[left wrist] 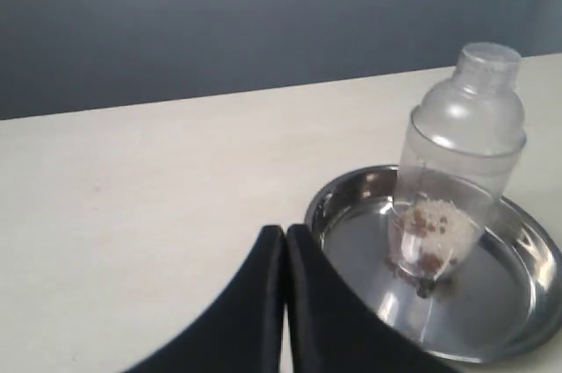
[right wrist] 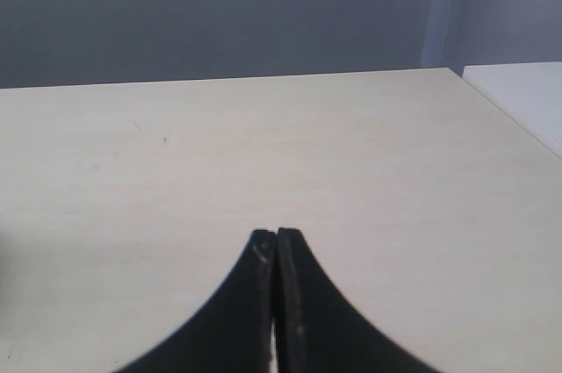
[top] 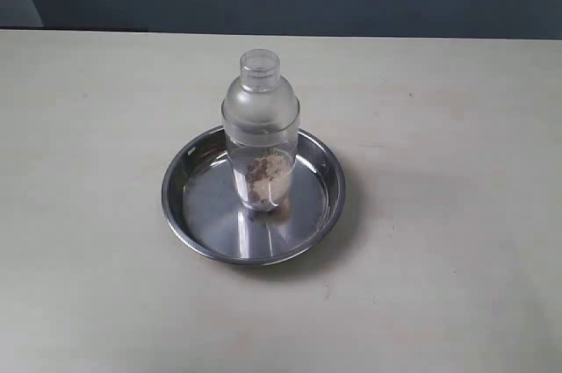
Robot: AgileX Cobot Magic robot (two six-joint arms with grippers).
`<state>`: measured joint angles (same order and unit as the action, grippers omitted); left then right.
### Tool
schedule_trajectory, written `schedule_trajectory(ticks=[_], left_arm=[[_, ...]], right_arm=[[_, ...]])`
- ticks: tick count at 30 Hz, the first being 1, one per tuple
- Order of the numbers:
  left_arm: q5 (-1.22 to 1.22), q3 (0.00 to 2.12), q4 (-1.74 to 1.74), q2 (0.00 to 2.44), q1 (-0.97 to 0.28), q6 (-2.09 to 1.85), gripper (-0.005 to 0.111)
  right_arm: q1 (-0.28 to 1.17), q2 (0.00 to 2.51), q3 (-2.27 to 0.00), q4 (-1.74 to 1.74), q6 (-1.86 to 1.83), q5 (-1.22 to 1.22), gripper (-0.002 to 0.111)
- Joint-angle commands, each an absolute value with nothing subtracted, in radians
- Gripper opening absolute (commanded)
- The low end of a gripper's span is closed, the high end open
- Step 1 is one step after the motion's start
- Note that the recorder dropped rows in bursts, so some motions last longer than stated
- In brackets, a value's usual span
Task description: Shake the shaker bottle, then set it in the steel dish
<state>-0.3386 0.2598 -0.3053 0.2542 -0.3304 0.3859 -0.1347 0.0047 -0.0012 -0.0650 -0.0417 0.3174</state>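
The shaker bottle [left wrist: 461,140] is set upright in the steel dish [left wrist: 509,294], near and ahead of the left jaws; left and right jaws are closed, empty.

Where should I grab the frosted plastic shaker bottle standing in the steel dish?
Grip the frosted plastic shaker bottle around its body below the domed shoulder, coming in sideways above the round steel dish rim. It stands upright; the dome and small cap would likely slip.

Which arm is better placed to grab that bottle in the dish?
Probably left: the left claw, shut, faces the bottle and dish nearby; the right claw sees only table.
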Motion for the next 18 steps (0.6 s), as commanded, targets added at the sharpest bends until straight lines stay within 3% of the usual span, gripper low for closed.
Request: schedule_trajectory(ticks=[1,5,13,18], left_arm=[[-0.314,0.15,-0.053,0.141,-0.329,0.081,0.0],[-0.232,0.062,0.055,0.06,-0.315,-0.033,0.0],[-0.211,0.0,0.114,0.005,-0.072,-0.011,0.0],[-0.231,0.0,0.101,0.005,-0.061,-0.038,0.0]], right_arm=[[-0.138,0.0,0.0,-0.066,-0.044,0.305,-0.001],[-0.138,0.0,0.0,-0.066,-0.044,0.305,-0.001],[-0.138,0.0,0.0,-0.066,-0.044,0.305,-0.001],[-0.138,0.0,0.0,-0.066,-0.044,0.305,-0.001]])
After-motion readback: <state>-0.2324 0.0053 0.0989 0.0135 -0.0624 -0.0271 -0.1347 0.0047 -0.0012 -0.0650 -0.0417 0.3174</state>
